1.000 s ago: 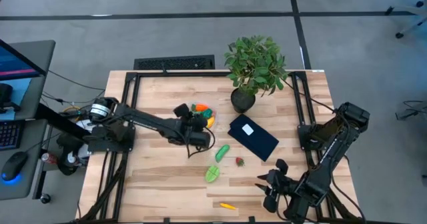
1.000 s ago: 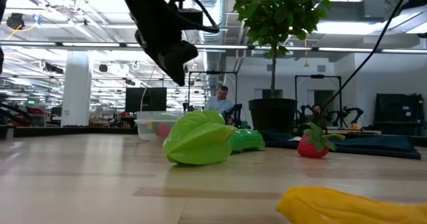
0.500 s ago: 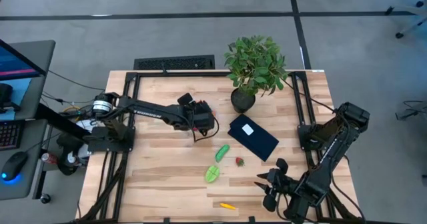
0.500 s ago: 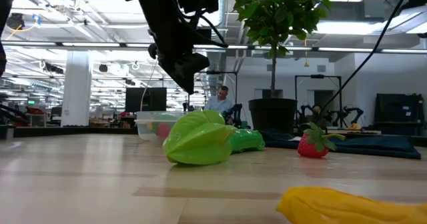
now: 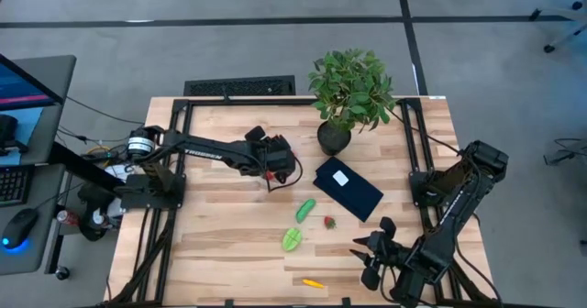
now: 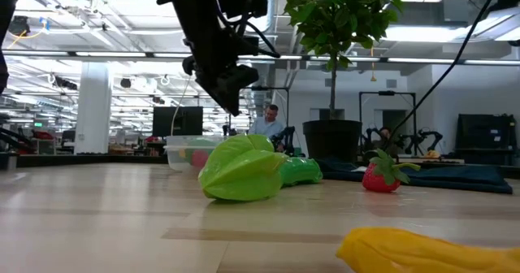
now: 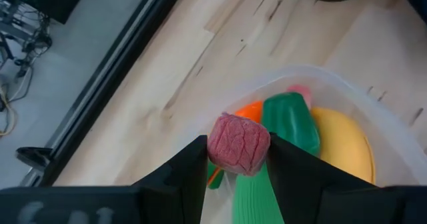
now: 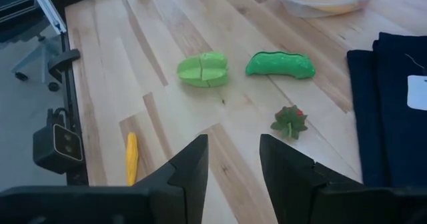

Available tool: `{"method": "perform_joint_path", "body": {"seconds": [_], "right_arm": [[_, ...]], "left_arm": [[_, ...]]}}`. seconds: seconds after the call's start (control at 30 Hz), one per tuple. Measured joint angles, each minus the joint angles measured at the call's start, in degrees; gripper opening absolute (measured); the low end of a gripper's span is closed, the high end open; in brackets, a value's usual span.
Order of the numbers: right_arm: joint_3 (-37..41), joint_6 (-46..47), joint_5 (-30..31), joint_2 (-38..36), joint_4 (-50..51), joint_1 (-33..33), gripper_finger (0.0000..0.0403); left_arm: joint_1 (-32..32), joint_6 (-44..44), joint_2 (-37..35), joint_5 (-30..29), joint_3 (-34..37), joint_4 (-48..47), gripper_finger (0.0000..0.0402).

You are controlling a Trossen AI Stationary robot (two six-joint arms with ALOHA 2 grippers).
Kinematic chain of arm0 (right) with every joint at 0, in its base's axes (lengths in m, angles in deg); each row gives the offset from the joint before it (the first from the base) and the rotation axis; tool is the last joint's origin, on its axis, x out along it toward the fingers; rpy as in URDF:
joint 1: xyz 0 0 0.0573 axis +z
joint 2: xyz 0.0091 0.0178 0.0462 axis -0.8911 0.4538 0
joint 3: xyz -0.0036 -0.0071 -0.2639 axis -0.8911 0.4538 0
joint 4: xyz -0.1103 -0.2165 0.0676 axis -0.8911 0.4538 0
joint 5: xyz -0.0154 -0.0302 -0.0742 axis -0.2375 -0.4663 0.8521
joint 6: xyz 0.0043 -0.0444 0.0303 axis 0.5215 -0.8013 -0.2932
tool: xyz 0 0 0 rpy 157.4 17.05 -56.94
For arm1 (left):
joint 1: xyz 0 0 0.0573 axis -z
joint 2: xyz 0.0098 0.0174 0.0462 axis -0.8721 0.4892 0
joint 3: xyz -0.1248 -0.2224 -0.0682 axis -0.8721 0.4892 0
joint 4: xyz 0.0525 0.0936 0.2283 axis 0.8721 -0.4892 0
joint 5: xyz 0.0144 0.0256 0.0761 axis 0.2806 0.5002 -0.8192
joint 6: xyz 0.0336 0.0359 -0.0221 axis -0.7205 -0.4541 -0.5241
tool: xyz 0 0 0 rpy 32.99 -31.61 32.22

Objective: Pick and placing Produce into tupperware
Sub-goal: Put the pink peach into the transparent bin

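My left gripper (image 7: 237,159) hovers above the tupperware (image 7: 373,111), a clear round bowl with orange, green and yellow toy pieces inside, and is shut on a small pinkish-red bumpy toy fruit (image 7: 239,141). In the high view the left gripper (image 5: 275,159) covers the bowl. A green cucumber (image 5: 305,209), a red strawberry (image 5: 329,222), a light green piece (image 5: 292,240) and a small yellow-orange piece (image 5: 313,282) lie on the table. My right gripper (image 5: 374,253) waits open near the table's near right corner. My left gripper pinches the pinkish-red fruit between its two fingers (image 7: 190,171), one on each side (image 7: 220,147). It comes from above, slanting down. The fruit is lifted clear, above the bowl's contents.
A dark blue flat rectangle with a white label (image 5: 348,189) lies right of the bowl, and a potted plant (image 5: 350,93) stands at the far edge. In the right wrist view the loose produce lies ahead, cucumber (image 8: 280,65) and strawberry (image 8: 289,122) among it.
My left gripper moved from over the middle of the table toward the far edge, carrying the pinkish-red fruit to a place above the tupperware. In the last half second it has barely moved. The right arm kept still.
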Motion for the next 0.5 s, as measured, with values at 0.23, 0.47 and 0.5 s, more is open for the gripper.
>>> {"method": "perform_joint_path", "body": {"seconds": [0.23, 0.47, 0.5], "right_arm": [[0.0, -0.1, 1.3, 0.0, 0.3, 0.0, 0.0127], [0.0, -0.5, 1.3, 0.0, 0.5, -0.8, 0.0127], [0.0, -0.5, 1.3, 0.0, 0.5, -0.9, 0.0127]], "left_arm": [[0.0, 0.0, 0.0, 1.3, 0.0, 0.9, 0.0137], [0.0, -0.1, 0.0, 1.4, 0.0, 0.9, 0.014], [0.0, -0.2, 0.0, 1.4, 0.0, 0.9, 0.0142]]}}
